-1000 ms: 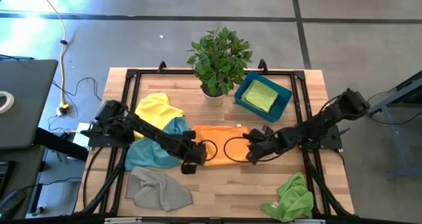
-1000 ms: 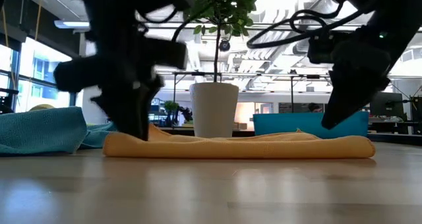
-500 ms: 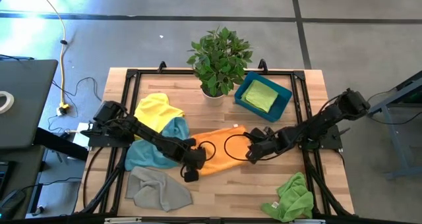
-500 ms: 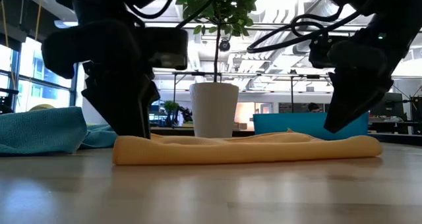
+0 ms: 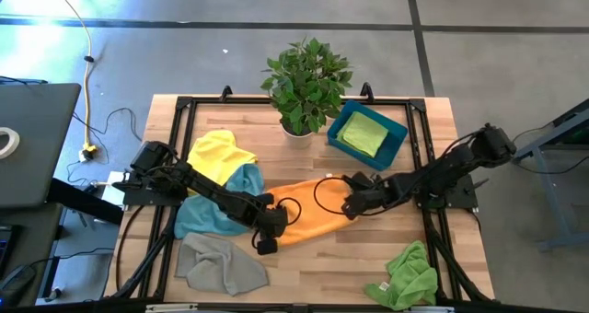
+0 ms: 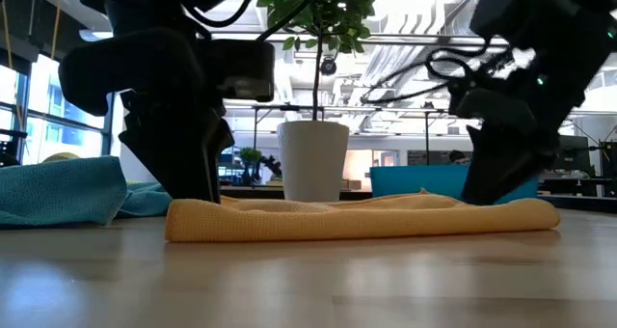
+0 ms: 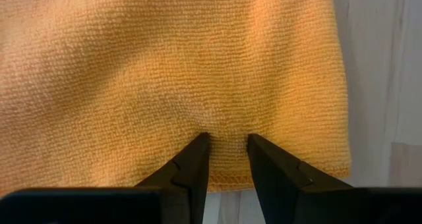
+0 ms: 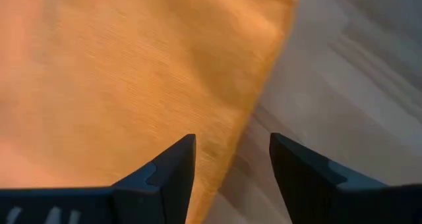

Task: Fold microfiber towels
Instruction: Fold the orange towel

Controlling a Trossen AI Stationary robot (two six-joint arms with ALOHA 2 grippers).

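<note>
Table: pale wood-plank top (image 5: 313, 267) inside a black frame, on a grey floor.
Room: the low view looks past the table into an office hall with ceiling lights and windows at the side.
Orange towel (image 5: 317, 216): flat at table centre, folded into a band that runs aslant between both grippers.
Left gripper (image 5: 267, 235): at the towel's near-left end; its fingers (image 7: 191, 165) stand a narrow gap apart, pressed into the cloth near its hem. Whether a fold is pinched between them cannot be told.
Right gripper (image 5: 354, 205): at the towel's right end, jaws about half open above the cloth edge, holding nothing.
Other towels: yellow towel (image 5: 219, 155) and light blue towel (image 5: 210, 212) heaped under the left arm; grey towel (image 5: 221, 265) near the front edge; green towel (image 5: 405, 274) crumpled at the front right; another green towel (image 5: 363, 133) folded in the teal bin (image 5: 342, 121).
Potted plant (image 5: 306, 83): at the back, beside the bin.
Hidden: light blue towel partly covered by the arm; in the low view both grippers show only as dark shapes.
</note>
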